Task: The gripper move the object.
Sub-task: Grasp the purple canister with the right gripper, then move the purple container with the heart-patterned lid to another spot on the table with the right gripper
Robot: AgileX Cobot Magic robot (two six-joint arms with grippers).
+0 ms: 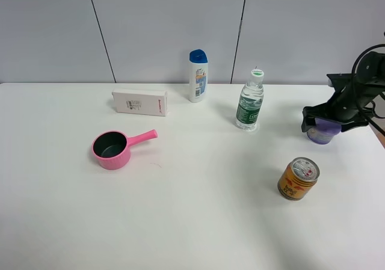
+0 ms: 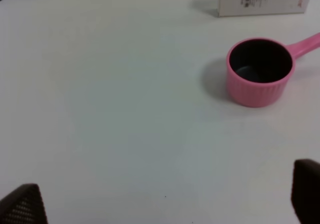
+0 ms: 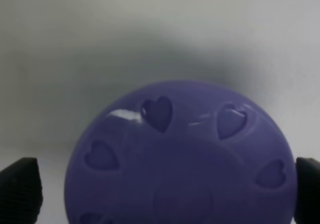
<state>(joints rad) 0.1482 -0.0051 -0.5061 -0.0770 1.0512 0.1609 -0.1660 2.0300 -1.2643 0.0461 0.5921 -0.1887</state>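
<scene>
The object is a small squat round container with a lilac lid and a translucent purple body. It stands on the white table at the far right. My right gripper reaches over it, one finger on each side. In the right wrist view the lid, with heart-shaped dimples, fills the frame. The black fingertips stand at both edges with small gaps to the lid, so the gripper is open around it. My left gripper is open and empty over bare table; it is out of the exterior view.
An orange-gold drink can stands in front of the container. A water bottle, a blue-capped shampoo bottle and a white box stand at the back. A pink saucepan sits at the left, also in the left wrist view.
</scene>
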